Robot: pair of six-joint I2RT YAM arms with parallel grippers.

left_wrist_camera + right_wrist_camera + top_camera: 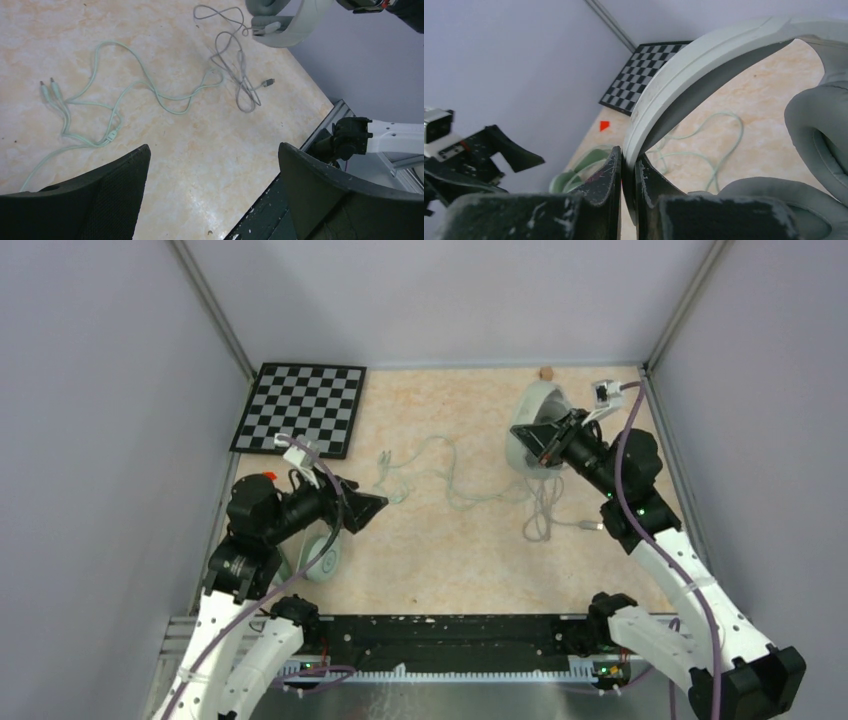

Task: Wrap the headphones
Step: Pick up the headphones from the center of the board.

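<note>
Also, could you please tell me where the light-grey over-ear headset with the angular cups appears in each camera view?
Top external: the light-grey over-ear headset is at the far right of the table.
Left wrist: at the top edge, right of centre.
Right wrist: it fills the right half, its headband pinched in the right gripper.
Shared landmark: the pale-green cable, loose on the table in all three.

The white headset point(704, 65) has a smooth, matt off-white plastic band and grey ear pads point(819, 135) with a soft, leather-like skin. The right tool point(628, 160) is black plastic scuffed with pale scratches. The left tool point(214, 147) shows finely grained matt black faces. The desk point(200, 165) is smooth marbled beige with a faint sheen. The mint cable point(113, 133) and grey cable point(240, 75) look rubbery. At the desk's ten o'clock, the checkerboard point(300, 405) is matt.
</note>
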